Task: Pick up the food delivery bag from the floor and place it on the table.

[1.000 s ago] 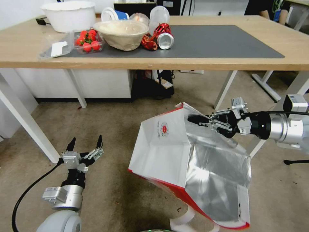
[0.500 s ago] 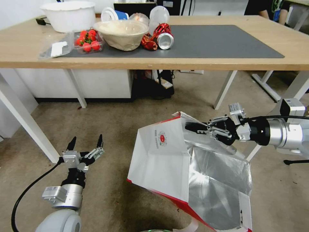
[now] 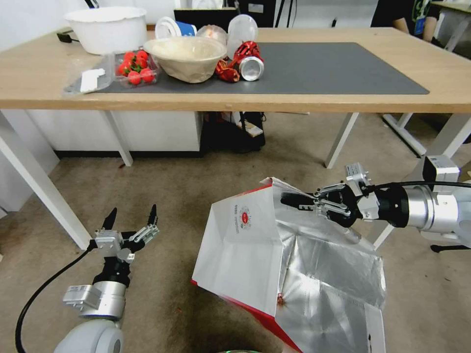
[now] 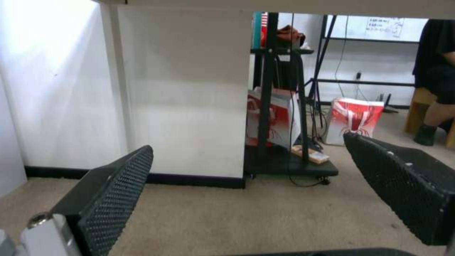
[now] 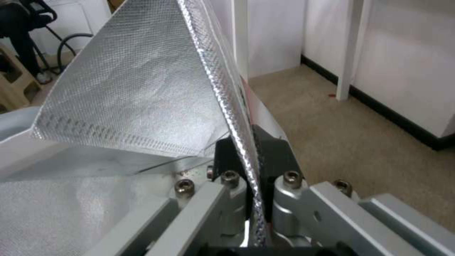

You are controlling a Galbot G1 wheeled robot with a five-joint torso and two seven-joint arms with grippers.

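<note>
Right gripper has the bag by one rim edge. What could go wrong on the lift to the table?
1. The right gripper pinches only a thin foil rim of the food delivery bag; it may slip or tear.
2. The bag hangs tilted and open, so it could swing or snag on the table edge.
3. The left gripper sits open and apart, giving no support.

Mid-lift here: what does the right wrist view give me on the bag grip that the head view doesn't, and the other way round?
Right wrist view alone: the foil-lined edge of the food delivery bag runs straight between the right gripper fingers, clamped on both sides.

Head view alone: the bag's white panel with its red logo, its place below the table, and the left gripper open, low over the floor, apart from the bag.

Both: the right gripper shut on the bag's upper edge, silver lining exposed, brown-grey floor beneath.
</note>
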